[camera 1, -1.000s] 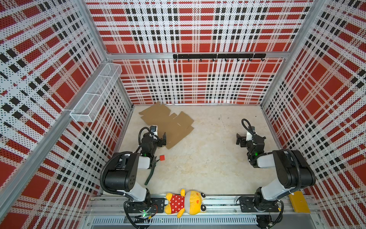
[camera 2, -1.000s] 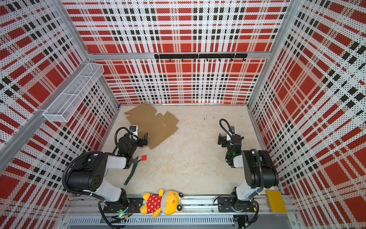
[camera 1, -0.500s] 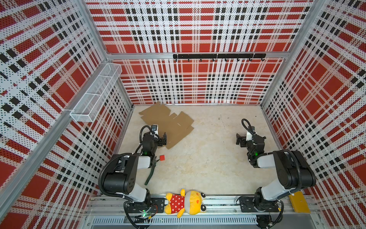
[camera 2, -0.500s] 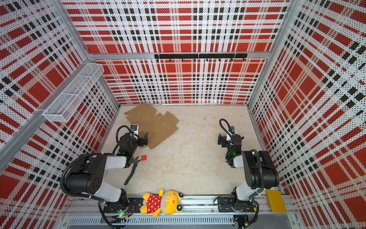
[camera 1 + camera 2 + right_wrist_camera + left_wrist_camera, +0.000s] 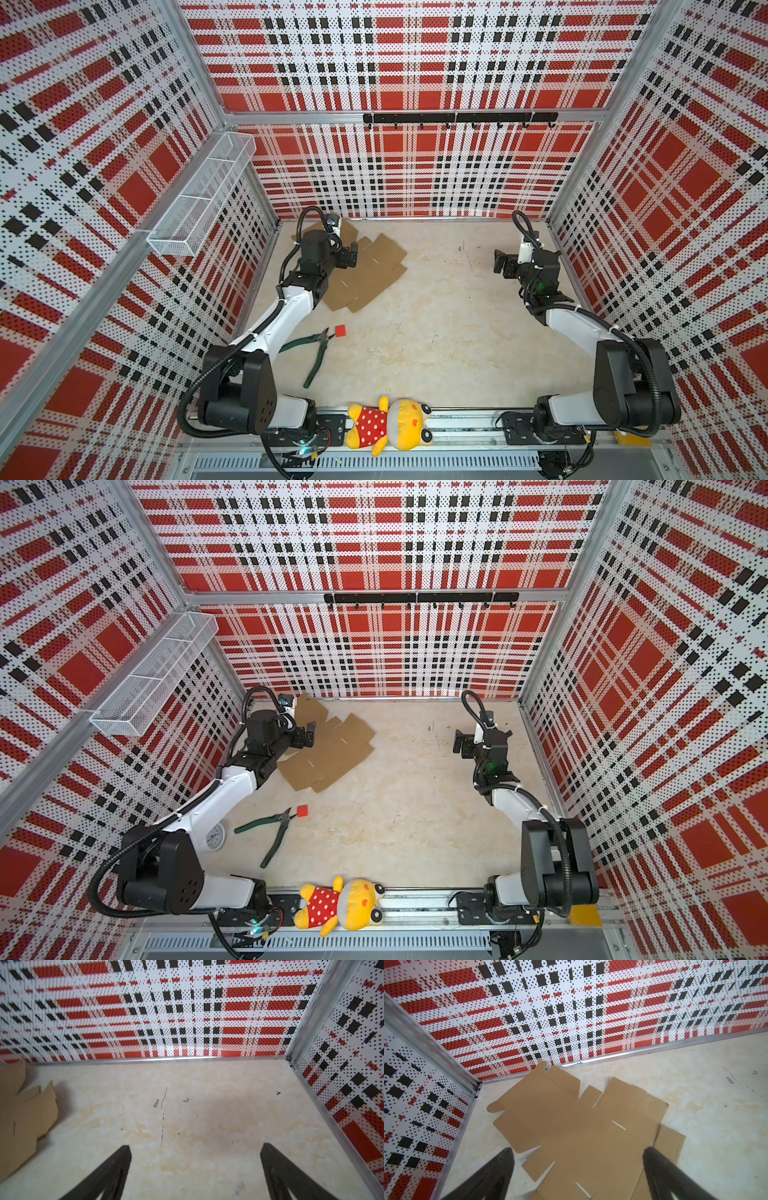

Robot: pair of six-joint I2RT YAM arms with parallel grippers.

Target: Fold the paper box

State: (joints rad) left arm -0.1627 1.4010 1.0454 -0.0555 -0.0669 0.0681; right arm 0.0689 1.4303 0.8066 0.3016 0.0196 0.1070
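Paper box [image 5: 374, 274] flat, long axis diagonal from far-left corner | left, right jaws spread wide, empty

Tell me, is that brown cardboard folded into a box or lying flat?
Spread flat. The paper box lies unfolded on the table: in the left wrist view its visible flaps, notches and slits lie level, none raised.

Red plaid perforated walls [image 5: 415, 62]; beige marbled floor [image 5: 436, 332]; white wire basket [image 5: 199, 195], black hook rail [image 5: 457, 118].
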